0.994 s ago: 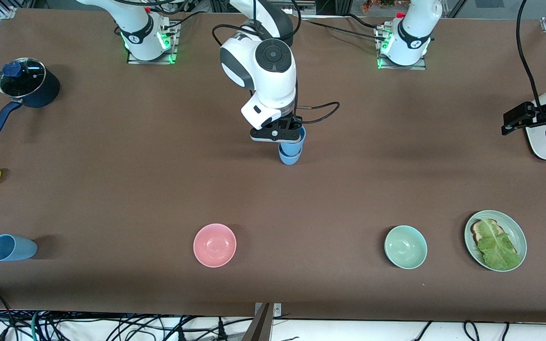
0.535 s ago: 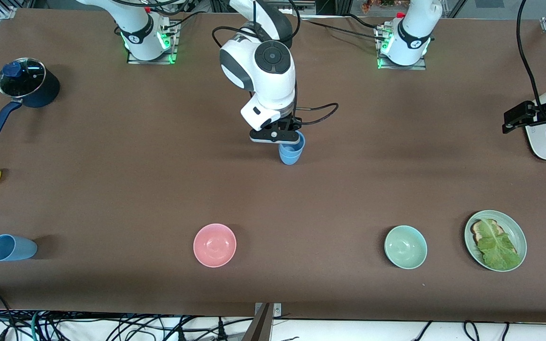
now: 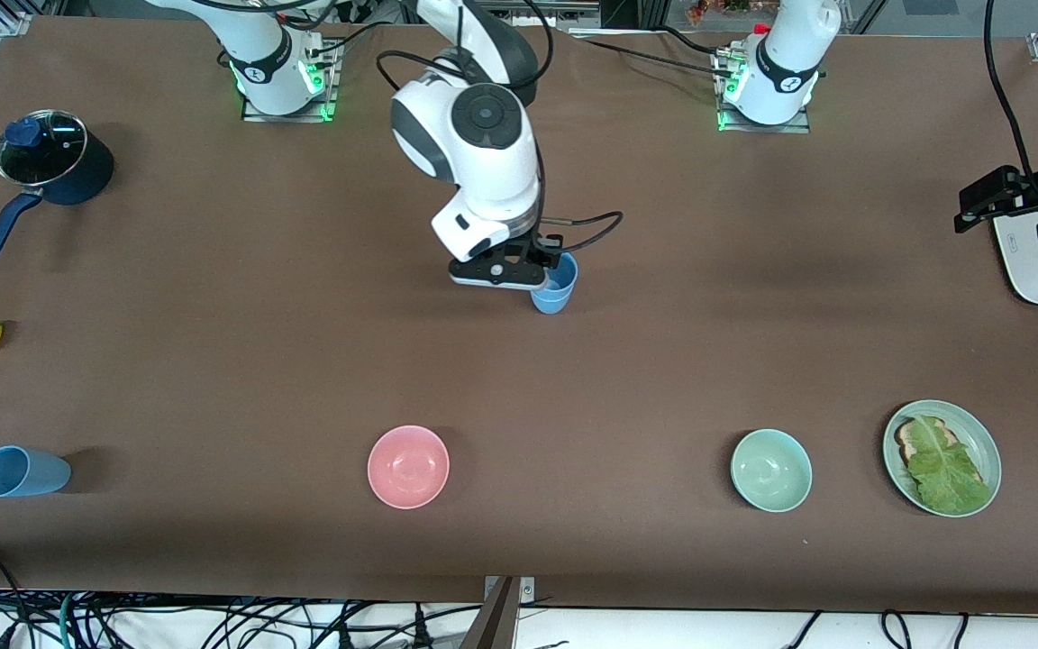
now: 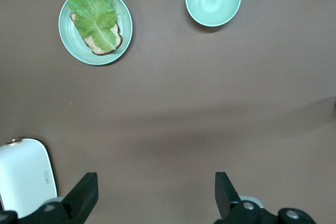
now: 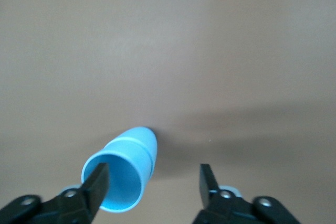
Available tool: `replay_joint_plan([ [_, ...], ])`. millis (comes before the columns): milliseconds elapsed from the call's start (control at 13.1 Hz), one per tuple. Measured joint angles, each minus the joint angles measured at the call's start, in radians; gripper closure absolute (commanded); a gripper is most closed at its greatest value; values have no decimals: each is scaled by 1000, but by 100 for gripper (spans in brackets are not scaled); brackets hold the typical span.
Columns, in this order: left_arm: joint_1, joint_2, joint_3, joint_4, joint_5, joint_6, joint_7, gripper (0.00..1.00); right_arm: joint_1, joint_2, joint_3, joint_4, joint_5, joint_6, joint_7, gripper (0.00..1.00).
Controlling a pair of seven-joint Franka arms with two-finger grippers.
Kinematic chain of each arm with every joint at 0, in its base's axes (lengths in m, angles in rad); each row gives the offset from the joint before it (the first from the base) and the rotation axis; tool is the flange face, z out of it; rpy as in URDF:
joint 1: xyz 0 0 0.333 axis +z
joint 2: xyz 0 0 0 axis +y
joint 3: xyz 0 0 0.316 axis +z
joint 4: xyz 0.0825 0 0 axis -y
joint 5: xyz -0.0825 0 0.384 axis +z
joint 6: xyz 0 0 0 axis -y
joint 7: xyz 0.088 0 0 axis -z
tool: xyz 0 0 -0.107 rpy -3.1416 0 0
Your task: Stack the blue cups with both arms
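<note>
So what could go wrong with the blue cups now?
1. The right gripper is open, with one finger right at the rim of the stacked blue cups. Pulling away sideways might snag and tip them.
2. The last blue cup lies on its side at the right arm's end of the table. It could roll when grabbed.
3. The left gripper waits open, away from both.

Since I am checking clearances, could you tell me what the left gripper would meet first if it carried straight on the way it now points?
Probably just the bare brown tabletop: the open left gripper points down at it, with nothing between; depth is unclear.
</note>
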Motion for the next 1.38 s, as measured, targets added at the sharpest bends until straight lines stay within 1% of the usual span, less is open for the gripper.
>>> replay_joint_plan([
  [229,0,-11,0,-18,0,10,0,2,-76,-89,-2,4,0,-131,-110,0],
  [535,-1,-11,0,-19,0,12,0,2,-252,-210,-7,-8,36,-285,-342,0],
  [765,-1,-11,0,-19,0,12,0,2,-401,-310,-8,-109,42,-304,-500,0],
  [917,-3,-12,0,-19,0,15,0,2,-481,-380,-8,-170,47,-334,-594,0],
  [1147,-9,-19,-15,-18,-14,21,-43,2,-564,-456,-8,-202,62,-392,-678,0],
  [1376,-14,-22,-33,-17,-19,21,-73,2,-644,-483,-8,-210,75,-422,-766,0],
])
